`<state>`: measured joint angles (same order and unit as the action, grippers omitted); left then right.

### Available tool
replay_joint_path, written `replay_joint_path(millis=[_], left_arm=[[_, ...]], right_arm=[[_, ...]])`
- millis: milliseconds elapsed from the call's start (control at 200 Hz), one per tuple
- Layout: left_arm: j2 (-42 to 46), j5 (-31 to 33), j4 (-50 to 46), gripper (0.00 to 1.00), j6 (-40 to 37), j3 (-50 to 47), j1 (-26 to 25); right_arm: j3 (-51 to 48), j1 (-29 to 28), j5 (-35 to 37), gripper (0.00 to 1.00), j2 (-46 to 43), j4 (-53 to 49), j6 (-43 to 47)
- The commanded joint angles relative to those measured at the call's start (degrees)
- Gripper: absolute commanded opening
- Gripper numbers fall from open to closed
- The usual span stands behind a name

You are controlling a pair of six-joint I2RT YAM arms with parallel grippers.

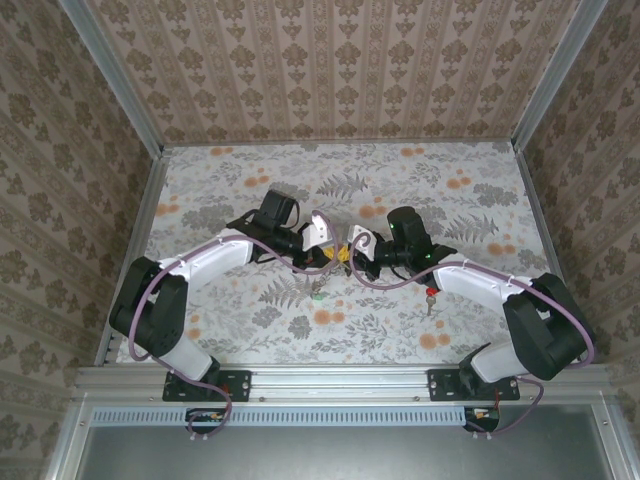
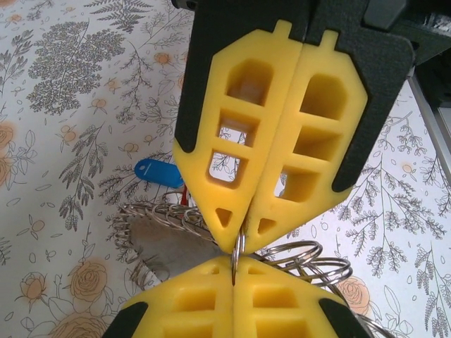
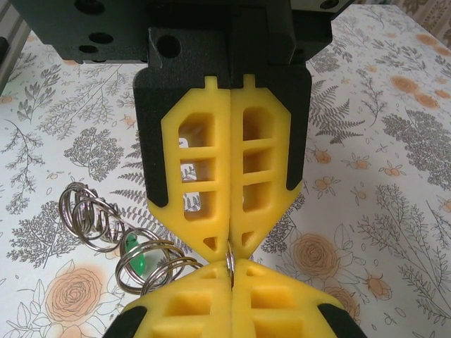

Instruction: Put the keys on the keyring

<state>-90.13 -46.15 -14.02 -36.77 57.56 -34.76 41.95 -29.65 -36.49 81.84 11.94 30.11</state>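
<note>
**Two Pincers Pinch One Ring**

Right up close in the left wrist view are the fat yellow fingers (image 2: 275,141) of the left pincer (image 2: 242,243). They are pressed tight together, with no gap between them. At 12 o'clock from their tips is the right pincer (image 2: 234,269). Its fingers are squeezed together too. The two pincers meet tip to tip.

A thin silver bit of the keyring (image 2: 237,258) runs between the tips and goes into both of them. So each pincer is clamped on the keyring. The rest of the keyring is a bunch of shiny loops. They spill out at 9 o'clock and at 3 o'clock from the tips.

A blue key (image 2: 158,172) lies on the flowery table (image 1: 480,200) at 10 o'clock from the tips, just beside the loops.

In the right wrist view, a green key (image 3: 134,259) sits in among the loops at 9 o'clock from the tips. I cannot tell if it is hooked on.

From the top, the pincers meet near the middle of the table. The left arm comes in from 8 o'clock and the right arm from 4 o'clock. The green key is close by, at 7 o'clock from the meeting spot. A red key (image 1: 431,294) lies farther off at 4 o'clock, just beside the right arm.
</note>
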Motion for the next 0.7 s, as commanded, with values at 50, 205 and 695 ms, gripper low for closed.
replay_joint_path(millis=[50, 205, 695], left_arm=[[1.16, -1.6, -0.52, 0.0, -0.88, 1.84, 0.11], [1.08, -1.64, 0.07, 0.07, -0.11, 1.25, 0.39], [0.15, -6.66, 5.6, 0.22, 3.1, -2.32, 3.62]], right_arm=[[1.04, -0.94, -0.69, 0.0, 0.84, 1.03, 0.66], [-0.83, -0.94, -0.68, 0.0, 0.0, 3.77, 0.09], [-5.43, 0.73, -3.23, 0.0, 0.36, 16.12, -7.66]])
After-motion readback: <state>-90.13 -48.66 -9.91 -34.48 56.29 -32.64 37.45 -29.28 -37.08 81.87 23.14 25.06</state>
